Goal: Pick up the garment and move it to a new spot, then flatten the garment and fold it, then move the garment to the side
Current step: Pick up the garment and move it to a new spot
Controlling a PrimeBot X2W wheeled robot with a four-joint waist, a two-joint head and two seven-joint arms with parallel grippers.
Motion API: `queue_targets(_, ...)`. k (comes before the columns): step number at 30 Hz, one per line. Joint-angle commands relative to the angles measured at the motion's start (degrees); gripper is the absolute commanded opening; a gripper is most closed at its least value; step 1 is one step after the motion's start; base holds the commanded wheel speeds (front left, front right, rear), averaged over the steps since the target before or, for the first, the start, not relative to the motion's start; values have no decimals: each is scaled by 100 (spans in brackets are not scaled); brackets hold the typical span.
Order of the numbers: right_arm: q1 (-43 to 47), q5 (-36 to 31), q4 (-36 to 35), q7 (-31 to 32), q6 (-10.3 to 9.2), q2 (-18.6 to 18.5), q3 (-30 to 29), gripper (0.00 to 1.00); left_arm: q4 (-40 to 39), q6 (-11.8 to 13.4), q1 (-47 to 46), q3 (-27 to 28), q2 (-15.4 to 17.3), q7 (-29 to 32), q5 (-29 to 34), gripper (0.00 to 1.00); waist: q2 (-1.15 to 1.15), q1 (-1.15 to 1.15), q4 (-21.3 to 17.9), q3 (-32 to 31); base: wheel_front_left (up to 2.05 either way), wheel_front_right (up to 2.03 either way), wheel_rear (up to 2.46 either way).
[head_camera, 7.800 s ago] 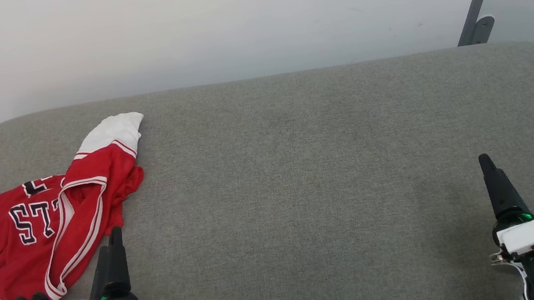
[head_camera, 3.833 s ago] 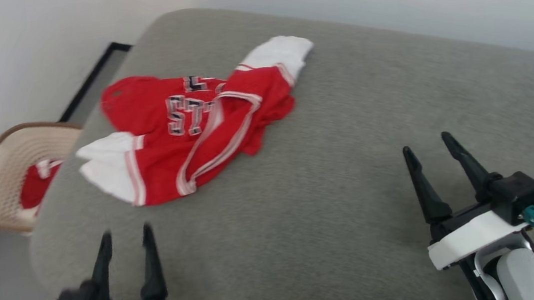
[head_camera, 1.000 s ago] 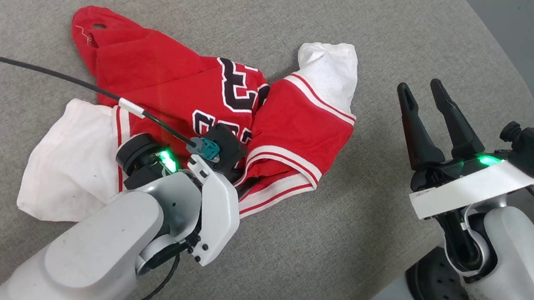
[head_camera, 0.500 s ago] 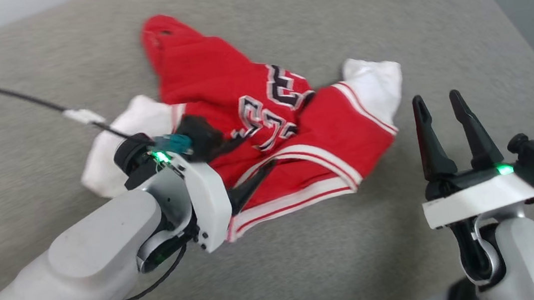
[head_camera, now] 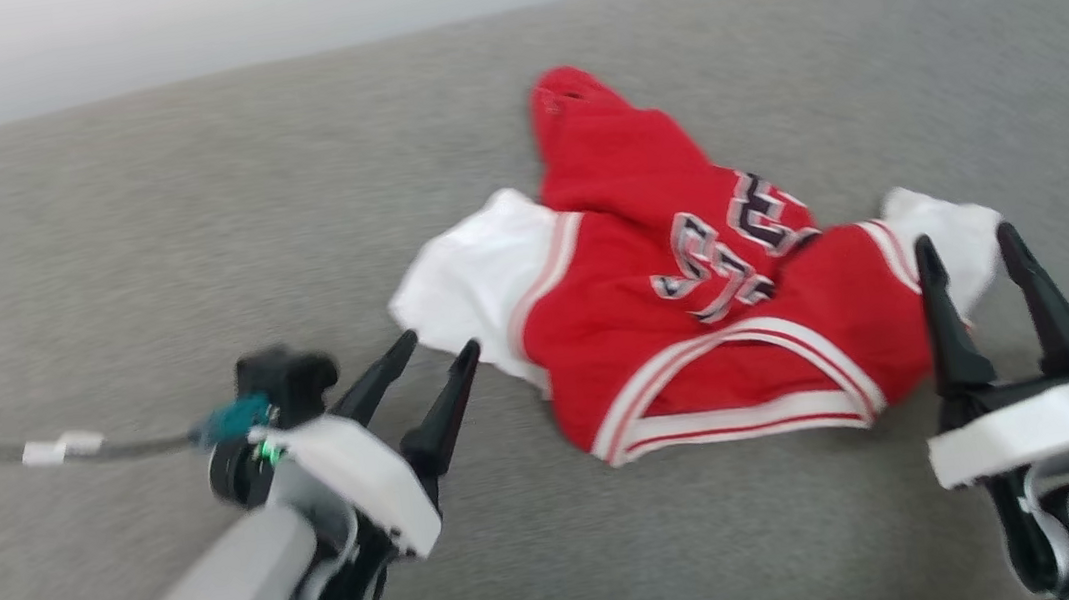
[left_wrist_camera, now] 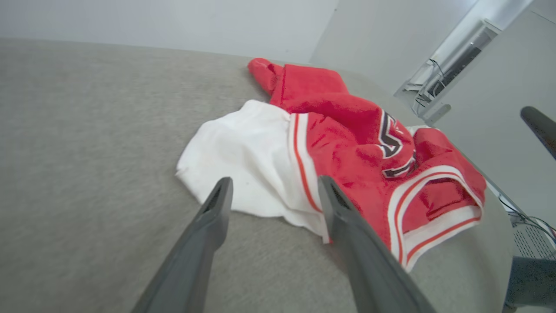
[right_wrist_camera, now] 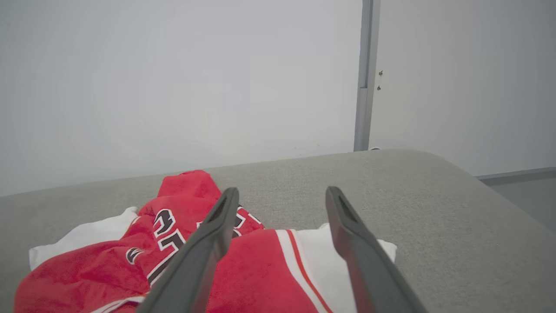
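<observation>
Garment: a red shirt (head_camera: 698, 322) lies crumpled on the grey cushion (head_camera: 135, 235), between the two grippers. One white sleeve (head_camera: 477, 281) is spread toward the robot's left, and the striped neck faces the robot.
Left gripper (head_camera: 441, 341): jaws wide apart and empty, just beside the white sleeve and not touching it.
Right gripper (head_camera: 962, 237): jaws wide apart and empty, with the other sleeve (head_camera: 949, 228) just behind its fingers.
Step in hand: probably the shirt has been let go at its new spot and flattening comes next.
Doing it well: each gripper should pinch one layer at a sleeve edge. They then draw apart, low over the cushion, until the bunched chest lies smooth.
Risk: grabbing several folds together would lock the creases in.
Change from half a second ago: the left gripper was on the shirt by the neck and now stands clear of it. The camera has swung as well, while the shirt's heap looks much the same.
</observation>
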Motion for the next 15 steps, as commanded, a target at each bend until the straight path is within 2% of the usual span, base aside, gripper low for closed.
queue_targets(1, 114, -36, 6, -28, 0, -57, -72, 100, 2, 23, 367, 395, -117, -26, 225, 100, 0, 0, 459, -308, 0, 0, 0)
queue_targets(7, 392, -55, 4, -29, 0, -227, -230, 100, -167, 43, 1640, 2261, -569, -29, 1263, 100, 0, 0, 863, -505, 0, 0, 0)
queue_targets(15, 803, -42, -101, -29, 0, -254, -467, 100, -861, 43, 2944, 4132, -1076, -30, 3002, 100, 0, 0, 1114, -816, 0, 0, 0)
